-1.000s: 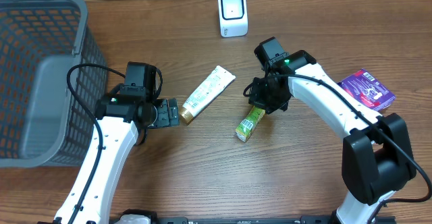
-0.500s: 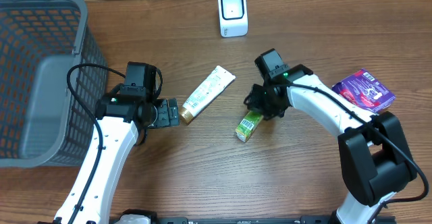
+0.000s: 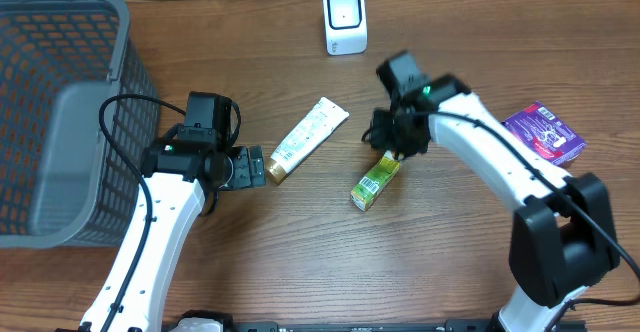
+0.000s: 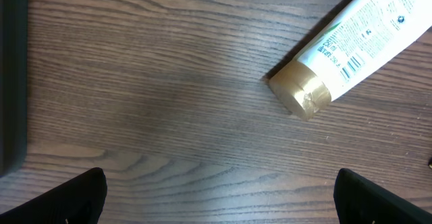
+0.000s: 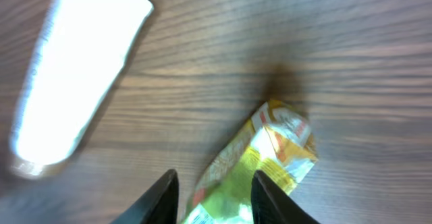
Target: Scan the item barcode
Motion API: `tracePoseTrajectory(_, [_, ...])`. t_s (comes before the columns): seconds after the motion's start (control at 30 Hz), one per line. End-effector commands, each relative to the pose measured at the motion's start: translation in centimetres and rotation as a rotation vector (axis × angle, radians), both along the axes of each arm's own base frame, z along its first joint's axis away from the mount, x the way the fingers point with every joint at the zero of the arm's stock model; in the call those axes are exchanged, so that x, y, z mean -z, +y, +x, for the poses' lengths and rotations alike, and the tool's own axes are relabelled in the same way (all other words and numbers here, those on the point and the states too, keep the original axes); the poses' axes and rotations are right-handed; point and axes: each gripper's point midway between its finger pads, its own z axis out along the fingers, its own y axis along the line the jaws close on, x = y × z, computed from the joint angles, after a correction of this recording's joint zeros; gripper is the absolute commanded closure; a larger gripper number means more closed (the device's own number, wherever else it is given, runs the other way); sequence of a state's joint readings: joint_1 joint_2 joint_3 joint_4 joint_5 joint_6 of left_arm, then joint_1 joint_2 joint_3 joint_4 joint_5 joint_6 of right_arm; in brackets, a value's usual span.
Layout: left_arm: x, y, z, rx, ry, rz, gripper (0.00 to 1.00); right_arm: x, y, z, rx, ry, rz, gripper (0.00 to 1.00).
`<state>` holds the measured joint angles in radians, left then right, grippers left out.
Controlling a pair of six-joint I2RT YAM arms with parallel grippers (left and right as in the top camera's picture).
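Two fingers (image 5: pixel 164 198) of the right gripper (image 5: pixel 214 200) stand partly open, above the packet (image 5: pixel 266 158). Contact with the pads cannot be confirmed. The packet is an oblong of crinkled, glossy yellow-green film. It lies flat on the wood-grain table (image 3: pixel 450 262), right of centre and nearer than the white scanner (image 3: pixel 345 20).

The left gripper (image 4: pixel 223 207) is fully open and holds nothing. The gold cap of the tube (image 4: pixel 351 45) lies just beyond its fingertips, apart from them. The tube is smooth, white and printed with a barcode.

The right arm reaches in from the near right, wrist pitched down over the packet. The left arm extends from the near edge, wrist low, gripper pointing down.
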<state>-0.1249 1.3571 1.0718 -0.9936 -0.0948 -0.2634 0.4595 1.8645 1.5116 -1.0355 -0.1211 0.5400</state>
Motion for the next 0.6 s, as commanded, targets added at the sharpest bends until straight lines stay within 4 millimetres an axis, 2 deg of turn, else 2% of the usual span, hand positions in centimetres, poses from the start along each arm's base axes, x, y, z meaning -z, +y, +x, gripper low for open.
tracePoseTrajectory(0.0, [0.2, 0.0, 0.0, -0.009, 0.002, 0.005, 0.01, -4.8, -1.1, -0.2, -0.031, -0.057, -0.032, 0.64])
tracePoseTrajectory(0.07, [0.2, 0.0, 0.0, -0.009, 0.002, 0.005, 0.00, -4.1, -1.3, -2.3, -0.041, 0.031, -0.045, 0.69])
tracePoseTrajectory(0.17, [0.2, 0.0, 0.0, -0.009, 0.002, 0.005, 0.00, -2.1, -0.7, -5.5, -0.084, 0.142, -0.052, 0.84])
tracePoseTrajectory(0.33, [0.2, 0.0, 0.0, -0.009, 0.002, 0.005, 0.00, 1.2, 0.3, -10.4, -0.174, 0.255, -0.108, 0.92])
tracePoseTrajectory(0.47, [0.2, 0.0, 0.0, -0.009, 0.002, 0.005, 0.00, 2.4, 1.3, -11.9, -0.219, 0.266, -0.122, 0.92])
tracePoseTrajectory(0.57, [0.2, 0.0, 0.0, -0.009, 0.002, 0.005, 0.01, 3.0, 2.3, -12.4, -0.232, 0.248, -0.115, 0.92])
